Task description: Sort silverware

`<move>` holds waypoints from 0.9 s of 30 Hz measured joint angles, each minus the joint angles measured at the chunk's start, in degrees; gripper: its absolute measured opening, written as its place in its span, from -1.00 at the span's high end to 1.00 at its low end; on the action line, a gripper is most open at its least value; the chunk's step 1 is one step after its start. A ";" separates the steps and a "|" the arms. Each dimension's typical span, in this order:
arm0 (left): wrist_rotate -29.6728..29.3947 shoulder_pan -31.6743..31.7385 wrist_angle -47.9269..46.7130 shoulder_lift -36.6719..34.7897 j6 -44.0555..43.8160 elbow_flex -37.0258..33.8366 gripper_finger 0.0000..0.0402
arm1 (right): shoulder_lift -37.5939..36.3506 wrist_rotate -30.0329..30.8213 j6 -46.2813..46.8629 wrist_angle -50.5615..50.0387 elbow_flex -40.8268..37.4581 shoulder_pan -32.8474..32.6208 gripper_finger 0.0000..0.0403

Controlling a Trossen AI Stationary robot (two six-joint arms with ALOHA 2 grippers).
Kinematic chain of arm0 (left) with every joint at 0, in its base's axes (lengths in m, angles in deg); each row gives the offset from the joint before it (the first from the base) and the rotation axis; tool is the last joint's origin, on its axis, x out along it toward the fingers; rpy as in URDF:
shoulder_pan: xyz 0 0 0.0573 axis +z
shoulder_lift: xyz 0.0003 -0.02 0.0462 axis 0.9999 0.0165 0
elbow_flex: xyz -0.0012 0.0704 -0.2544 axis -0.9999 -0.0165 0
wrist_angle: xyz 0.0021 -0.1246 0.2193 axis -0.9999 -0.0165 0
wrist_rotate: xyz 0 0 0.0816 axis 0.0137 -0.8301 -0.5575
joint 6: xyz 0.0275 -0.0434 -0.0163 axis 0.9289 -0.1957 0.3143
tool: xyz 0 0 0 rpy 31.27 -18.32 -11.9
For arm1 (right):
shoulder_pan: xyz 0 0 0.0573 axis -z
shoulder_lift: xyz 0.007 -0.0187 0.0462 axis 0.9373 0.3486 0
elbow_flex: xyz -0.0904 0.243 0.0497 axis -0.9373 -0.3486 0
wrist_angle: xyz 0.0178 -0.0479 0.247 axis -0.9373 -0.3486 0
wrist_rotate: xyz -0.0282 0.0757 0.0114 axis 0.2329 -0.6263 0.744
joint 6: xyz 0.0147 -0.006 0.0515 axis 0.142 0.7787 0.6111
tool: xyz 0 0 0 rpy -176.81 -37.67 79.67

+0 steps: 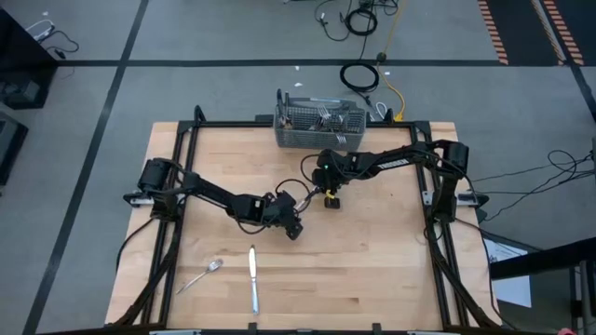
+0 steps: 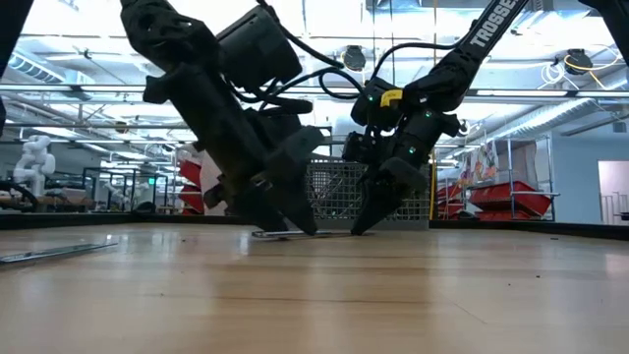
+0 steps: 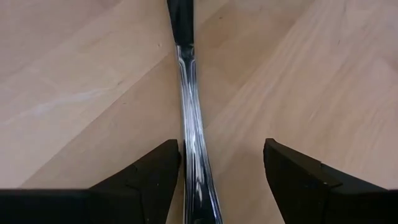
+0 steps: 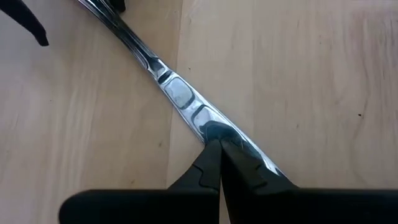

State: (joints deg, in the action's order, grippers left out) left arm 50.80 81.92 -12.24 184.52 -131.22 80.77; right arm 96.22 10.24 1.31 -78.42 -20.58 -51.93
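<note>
One shiny piece of silverware [image 3: 189, 106] lies flat on the wooden table [image 1: 372, 270], between my two grippers. It is a knife. My left gripper [image 3: 221, 149] is open low over one end, one finger on each side of the slim stem. My right gripper [image 4: 216, 142] is shut with its tips on the shiny blade [image 4: 177, 90]. A fork [image 1: 200, 276] and a knife [image 1: 252, 279] lie flat near the table's near-left edge. More silverware stands in the wire basket [image 1: 319, 126] at the far edge. My right gripper presses its shut fingertips [image 4: 208, 155] down on the piece's blade [image 4: 202, 124], coming from above at a slant and lying roughly along it. The piece lies flat on the table. My left gripper has one finger [image 3: 158, 171] right beside the stem [image 3: 193, 162]; whether it touches, I cannot tell.
The wire basket stands just inside the table's far edge, behind my right arm. Bare wood lies to the right and near side of the grippers. Black frame rails [image 1: 182, 149] run along the table's sides.
</note>
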 joint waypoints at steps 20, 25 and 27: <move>-8.83 -1.42 -12.08 -8.85 0.75 1.92 -0.20 | -0.02 -0.27 -0.15 0.53 0.02 0.79 1.00; -7.43 -0.57 -9.73 -7.10 1.15 0.79 -0.20 | -0.03 -0.25 -0.19 0.46 0.02 0.79 1.00; -7.05 -0.26 -9.12 -6.59 0.77 -0.26 -0.20 | -0.04 -0.25 -0.24 0.44 0.02 0.79 1.00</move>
State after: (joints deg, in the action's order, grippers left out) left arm 43.75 81.65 -21.36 177.93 -130.45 80.50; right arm 96.17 9.99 1.07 -77.98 -20.56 -51.14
